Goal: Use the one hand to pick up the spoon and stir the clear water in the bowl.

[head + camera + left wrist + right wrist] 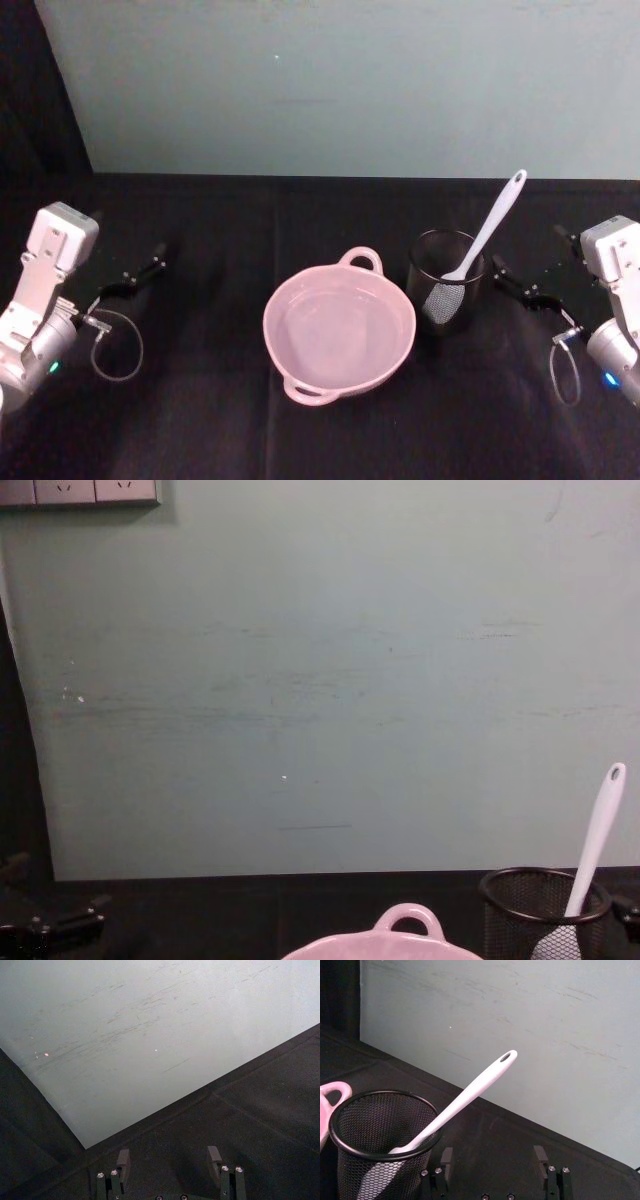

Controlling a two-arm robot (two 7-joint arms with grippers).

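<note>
The pale pink bowl (pixel 285 310) sits at the middle of the black table and holds clear water; its loop handle (pixel 405 918) points toward the wall. The white spoon (pixel 497 218) stands head down in a black wire-mesh cup (pixel 446 300) just right of the bowl, its handle (pixel 470 1092) leaning up and to the right. My right gripper (pixel 520 280) rests low at the right, beside the cup, open and empty (pixel 493 1157). At the table's left, far from the bowl, my left gripper (pixel 140 265) is also open and empty (pixel 169 1160).
A pale green wall panel (pixel 340 90) stands along the table's back edge. Black cloth (pixel 200 420) covers the table. Cable loops (pixel 118 345) (pixel 565 365) hang at the left wrist and the right wrist.
</note>
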